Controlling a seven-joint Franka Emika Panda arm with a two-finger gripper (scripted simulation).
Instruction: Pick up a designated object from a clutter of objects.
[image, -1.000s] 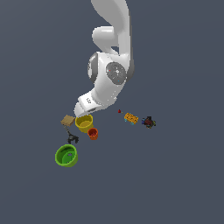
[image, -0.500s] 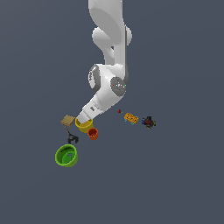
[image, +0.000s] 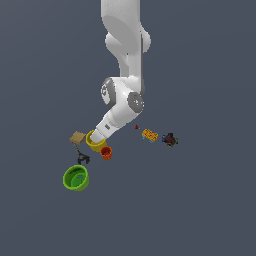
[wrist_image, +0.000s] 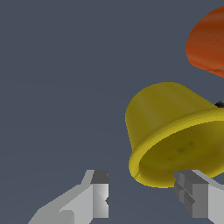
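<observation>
Dark grey floor lay flat beneath me as my white arm (image: 123, 105) bent steeply down, wrist angled over the mustard-yellow bowl (wrist_image: 175, 135). My gripper (wrist_image: 144, 197) stood spread, one finger (wrist_image: 194, 197) at the bowl's smooth rim. That tapered bowl sat between the tan block (image: 77, 137) and glossy orange-red cup (image: 106, 152).

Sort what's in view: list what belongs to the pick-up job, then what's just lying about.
Job: yellow bowl, gripper open at its rim.

Lying about: orange-red cup, green bowl, tan block, dark clamp tool, orange piece, dark multicoloured piece.
</observation>
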